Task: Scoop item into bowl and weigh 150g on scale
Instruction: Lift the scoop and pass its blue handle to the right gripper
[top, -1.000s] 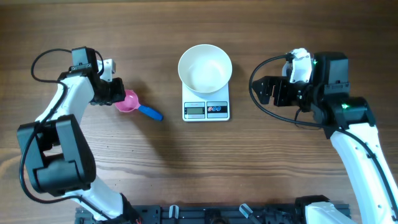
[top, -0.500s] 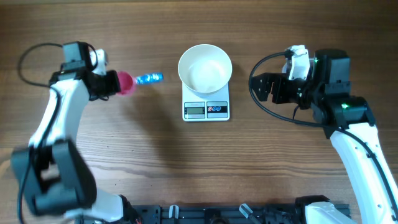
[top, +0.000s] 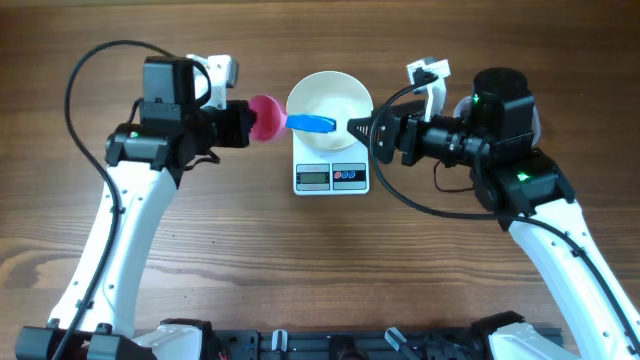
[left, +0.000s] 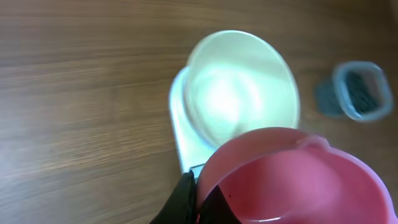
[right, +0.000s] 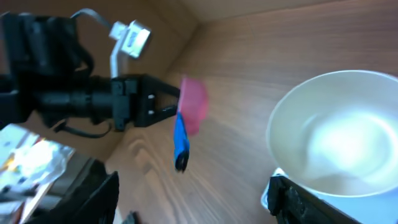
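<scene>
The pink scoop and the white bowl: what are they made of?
The scoop looks like plastic: saturated pink cup, blue handle, smooth and slightly shiny. The bowl is glossy white with soft highlights inside; ceramic or hard plastic, the look doesn't settle it.

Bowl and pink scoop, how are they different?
The bowl is white; the pink scoop has a blue handle. The bowl sits on the scale; the scoop is held in the air by the left gripper. The bowl is wider. Both are round and look empty.
</scene>
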